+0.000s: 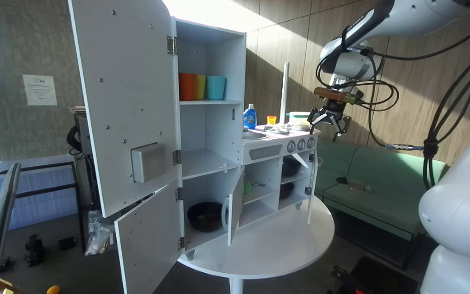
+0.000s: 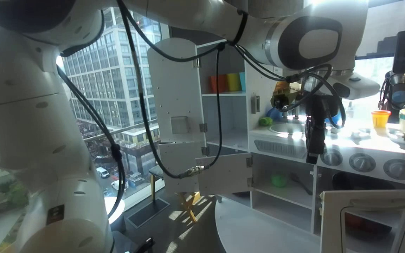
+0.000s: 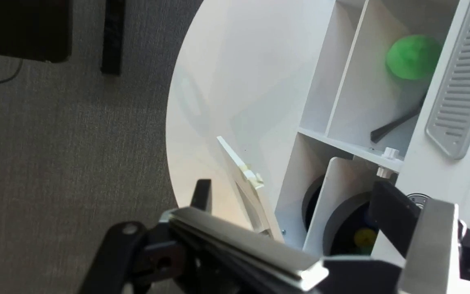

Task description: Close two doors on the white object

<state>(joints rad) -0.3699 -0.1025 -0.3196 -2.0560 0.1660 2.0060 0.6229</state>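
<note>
A smooth white-panelled cabinet [image 1: 220, 134] stood mid-frame on a round table [image 1: 267, 249] in an exterior view. In an exterior view its flat squarish door [image 2: 226, 175], below centre, and windowed door [image 2: 332, 223], lower right, hung swung out. The angular gripper [image 1: 323, 135] had its jaws spread.

"How does the tool [image 3: 290, 194] look?"

"Its fingers [image 3: 394, 216] stand well apart, and it hides part of a white door [image 3: 266, 210] that stands open over the round white desk [image 3: 210, 73]."

"And inside the white cabinet [image 3: 418, 153]?"

"A green cup [image 3: 413, 57] shares a shelf with a dark utensil [image 3: 394, 124]. Past the divider [image 3: 341, 146], a black bowl [image 3: 345, 230] contains a yellow item [image 3: 364, 237] too blurred to name."
</note>
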